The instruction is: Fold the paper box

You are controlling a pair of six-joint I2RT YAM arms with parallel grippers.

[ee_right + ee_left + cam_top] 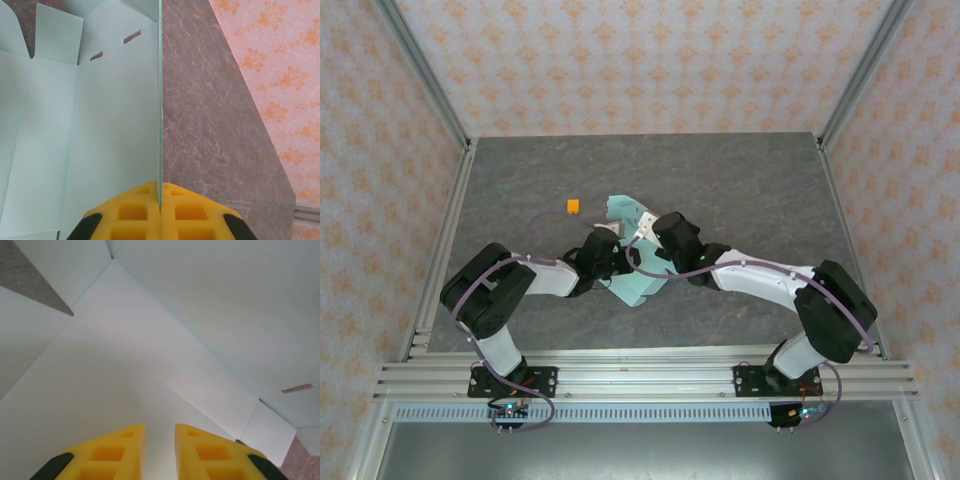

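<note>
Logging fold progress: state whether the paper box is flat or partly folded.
Partly folded: one panel of the paper box stands raised off the table, pinched in the right claw.

Paper box (642,288) — middle hidden beneath the arms (750,272).

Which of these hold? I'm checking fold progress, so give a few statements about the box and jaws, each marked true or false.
1. The right jaws pinch an edge of the box. True.
2. The left jaws are clamped shut. False: a gap shows between them.
3. The orange piece lies on the box. False: it lies on the table, apart from the box.
4. Two slots show in the box. True.
</note>
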